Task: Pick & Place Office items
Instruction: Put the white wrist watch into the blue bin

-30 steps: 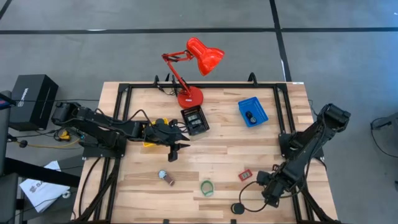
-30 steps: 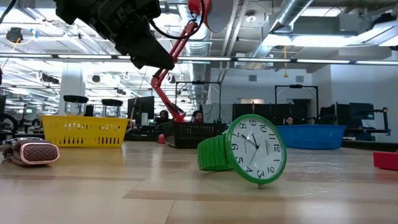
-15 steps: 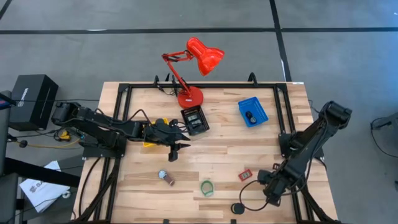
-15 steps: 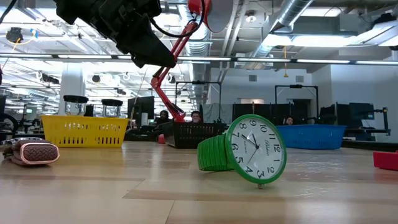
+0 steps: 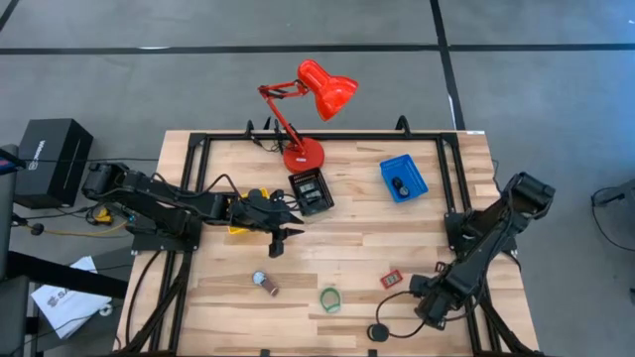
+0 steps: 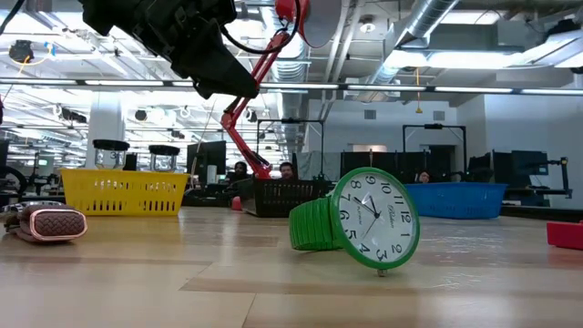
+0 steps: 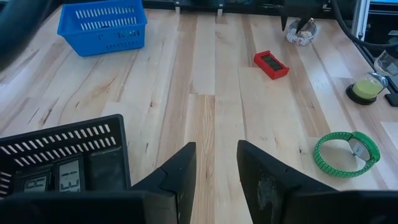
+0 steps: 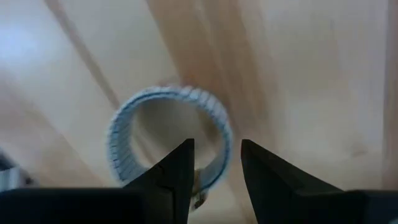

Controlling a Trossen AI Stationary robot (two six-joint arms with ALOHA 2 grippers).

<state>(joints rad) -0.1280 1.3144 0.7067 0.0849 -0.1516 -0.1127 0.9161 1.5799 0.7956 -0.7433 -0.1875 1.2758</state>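
Left gripper (image 5: 285, 234) hovers mid-table, fingers (image 7: 180, 171) slightly parted; right gripper (image 5: 424, 300) hangs low, fingers (image 8: 177, 168) parted.

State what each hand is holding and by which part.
Nothing is held. The left hand is open and empty; the right hand hovers open over a pale-blue watch band.

Counts on the counter (image 5: 347, 253)

Three mesh trays: one yellow tray (image 5: 250, 203), one black tray (image 5: 311, 190), one blue tray (image 5: 402, 178). One red desk lamp (image 5: 316, 99). Loose items: one green watch (image 5: 329, 297), one small red rectangular piece (image 5: 391, 279), one black round puck (image 5: 379, 331), one small piece with a brown band (image 5: 265, 283), one pale blue ring (image 8: 168, 137). Two dark arms.
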